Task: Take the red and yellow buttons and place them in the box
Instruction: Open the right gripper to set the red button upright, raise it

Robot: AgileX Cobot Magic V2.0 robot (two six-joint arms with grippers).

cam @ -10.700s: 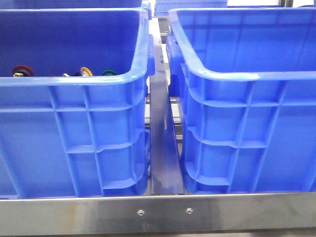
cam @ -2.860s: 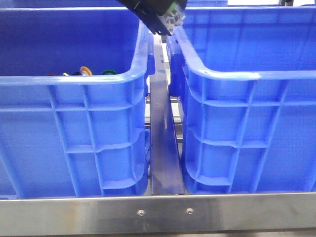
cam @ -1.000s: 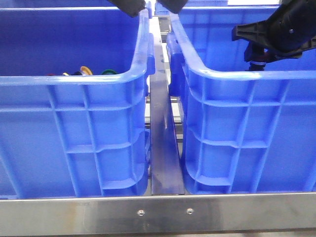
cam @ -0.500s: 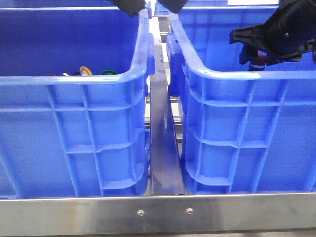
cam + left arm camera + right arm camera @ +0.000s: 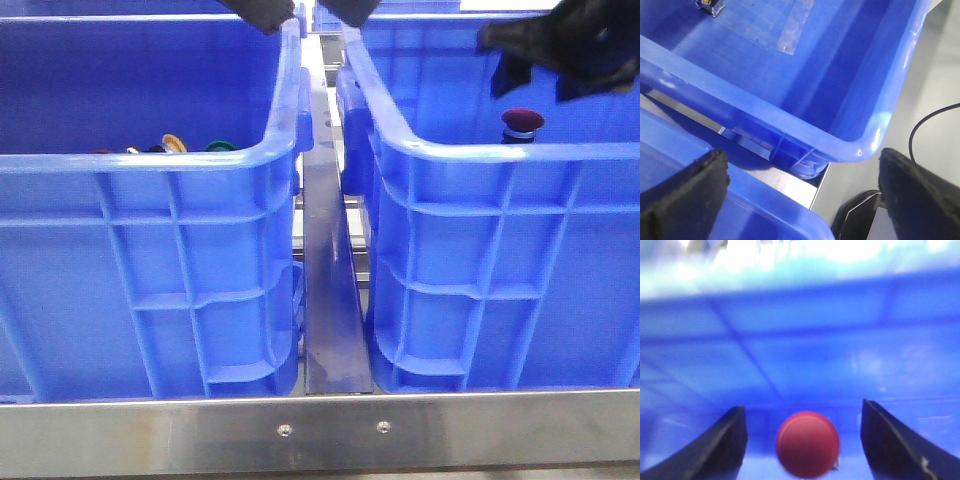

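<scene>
The red button (image 5: 522, 122) shows inside the right blue box (image 5: 500, 152), just above its near rim and below my right gripper (image 5: 540, 85). In the right wrist view the red cap (image 5: 808, 444) sits between the open fingers (image 5: 725, 445), apart from both, and my right gripper (image 5: 802, 406) holds nothing. A yellow cap (image 5: 175, 143) peeks over the near rim of the left blue crate (image 5: 150, 160). My left gripper (image 5: 305, 10) is open and empty, high above the gap between the crates; in its wrist view the gripper (image 5: 802, 154) hangs over a crate corner.
A green cap (image 5: 222, 147) and other small parts lie beside the yellow one in the left crate. A metal strip (image 5: 333, 300) runs between the crates. A steel rail (image 5: 320, 430) borders the front. A small part (image 5: 710, 5) lies on a crate floor.
My right gripper has opened and risen, letting go of the red button, which now sits free below it in the right box. The left arm has not moved.
</scene>
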